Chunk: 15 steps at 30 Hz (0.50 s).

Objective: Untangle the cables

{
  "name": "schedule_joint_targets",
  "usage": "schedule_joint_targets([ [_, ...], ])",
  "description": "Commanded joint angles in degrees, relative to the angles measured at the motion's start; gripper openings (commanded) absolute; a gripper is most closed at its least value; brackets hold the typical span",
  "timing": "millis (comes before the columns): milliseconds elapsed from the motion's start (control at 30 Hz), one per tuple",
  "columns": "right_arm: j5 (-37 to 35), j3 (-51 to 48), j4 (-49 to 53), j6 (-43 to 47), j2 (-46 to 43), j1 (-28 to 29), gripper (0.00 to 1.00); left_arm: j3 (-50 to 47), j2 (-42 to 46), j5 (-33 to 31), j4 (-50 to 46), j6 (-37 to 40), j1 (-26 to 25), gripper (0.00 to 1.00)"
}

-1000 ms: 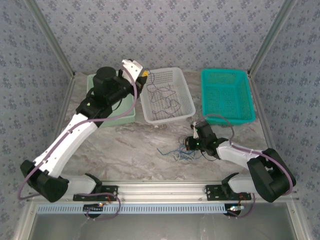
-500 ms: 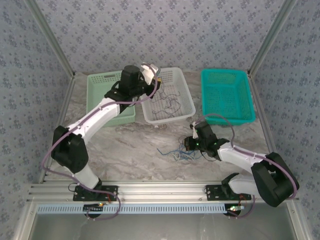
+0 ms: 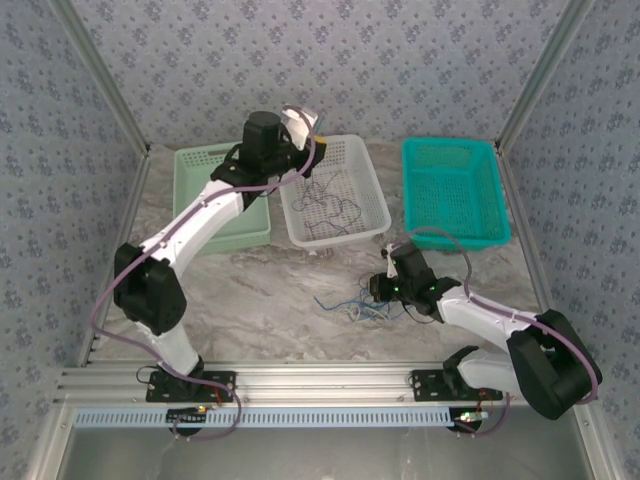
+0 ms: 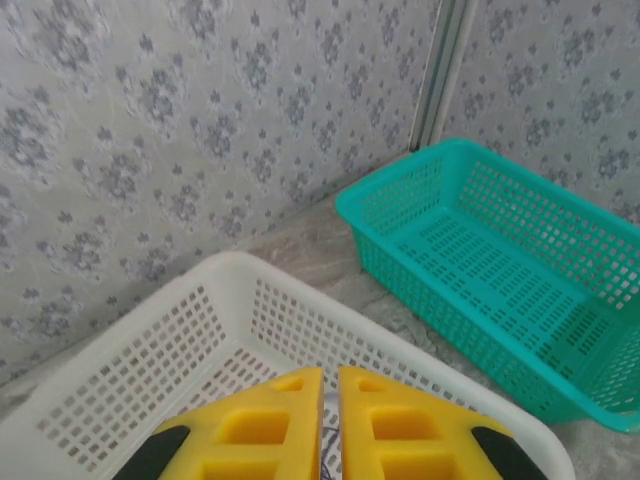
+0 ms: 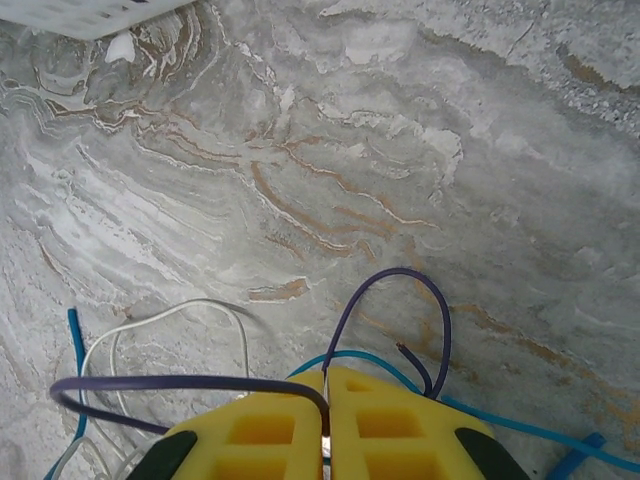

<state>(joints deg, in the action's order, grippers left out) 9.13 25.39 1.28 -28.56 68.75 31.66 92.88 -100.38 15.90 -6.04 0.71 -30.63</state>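
Note:
A small tangle of blue, white and dark cables (image 3: 352,308) lies on the marble table. My right gripper (image 3: 378,288) sits low at the tangle's right edge. In the right wrist view that gripper (image 5: 328,375) is shut on a dark purple cable (image 5: 400,275), which runs into the seam between the yellow fingers. A blue cable (image 5: 520,425) and a white cable (image 5: 170,315) lie beside it. More dark cables (image 3: 335,205) lie inside the white basket (image 3: 376,190). My left gripper (image 3: 305,130) hovers over that basket's far left corner. Its jaws (image 4: 330,375) stand a narrow slit apart with nothing clamped.
A teal basket (image 3: 450,190) stands at the back right and also appears in the left wrist view (image 4: 480,260), beyond the white basket's rim (image 4: 230,265). A green basket (image 3: 195,165) stands at the back left, partly under the left arm. Patterned walls close in the back and sides.
The left arm swung right from the green basket to the white basket's far corner, and its jaws parted slightly. The dark cable it carried now lies in the white basket. The right arm stayed put.

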Motion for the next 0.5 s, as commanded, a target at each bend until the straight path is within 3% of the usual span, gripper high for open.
schedule_joint_targets([
  [0, -1.13, 1.69, 1.84, 0.07, -1.29, 0.30, 0.11, 0.74, -3.68, 1.84, -3.78, -1.15, 0.22, 0.13],
  [100, -1.30, 1.95, 2.43, 0.21, -2.10, 0.32, 0.12, 1.23, -4.97, 1.60, -3.66, -1.43, 0.18, 0.14],
  [200, -1.55, 2.03, 3.18, 0.39, -3.44, 0.33, 0.14, 3.02, -6.13, 0.88, -6.31, -1.45, 0.29, 0.30],
  [333, -2.78, 2.16, 4.94, 0.76, -6.29, 0.32, 0.13, 1.29, -4.70, 0.81, -6.41, -2.19, 0.12, 0.60],
  [467, -3.83, 3.36, 7.27, 1.80, -8.91, 0.20, 0.08, -4.65, -0.33, 1.08, -3.68, -0.99, -1.19, 0.70],
])
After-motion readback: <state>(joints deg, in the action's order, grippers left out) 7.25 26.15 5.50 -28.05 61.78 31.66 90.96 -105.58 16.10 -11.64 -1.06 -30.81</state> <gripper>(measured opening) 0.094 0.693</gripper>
